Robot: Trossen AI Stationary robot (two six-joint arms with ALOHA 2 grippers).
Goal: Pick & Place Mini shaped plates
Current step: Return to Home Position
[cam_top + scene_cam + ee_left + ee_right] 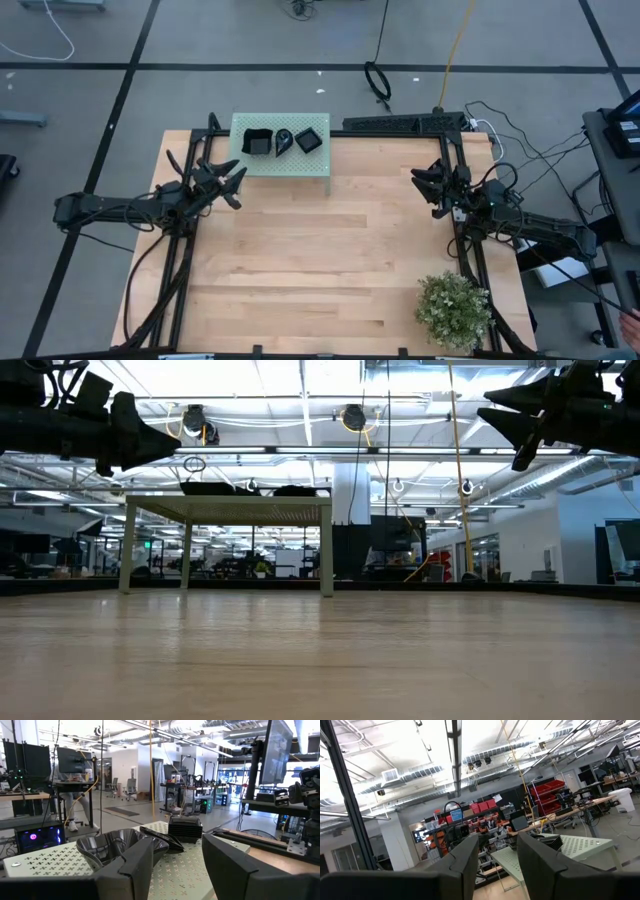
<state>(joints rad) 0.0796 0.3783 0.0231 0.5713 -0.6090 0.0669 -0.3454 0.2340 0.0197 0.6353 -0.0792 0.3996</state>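
High view, job near done: mini shaped plates (283,142) sit in 3 stacks on green platform (285,168); none loose on table (320,260); only homing left, I judge.
High: left gripper (240,189) just beside platform, right gripper (426,190) well apart; both splayed, empty. Low: both raised off table. L wrist: fingers (135,865) apart, nothing held, stacks ahead. R wrist: gap empty too.

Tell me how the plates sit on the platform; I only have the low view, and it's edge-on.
Observer: Three black stacks in a row on the green platform. From the left arm's side: wavy-rimmed stack, drop-shaped stack, square stack.
Operator: Jaws holding anything?
Observer: No. The wrist views show the left jaws and the right jaws open, empty.
Operator: Anything else on the table?
Observer: A small green plant at the corner by the right arm.
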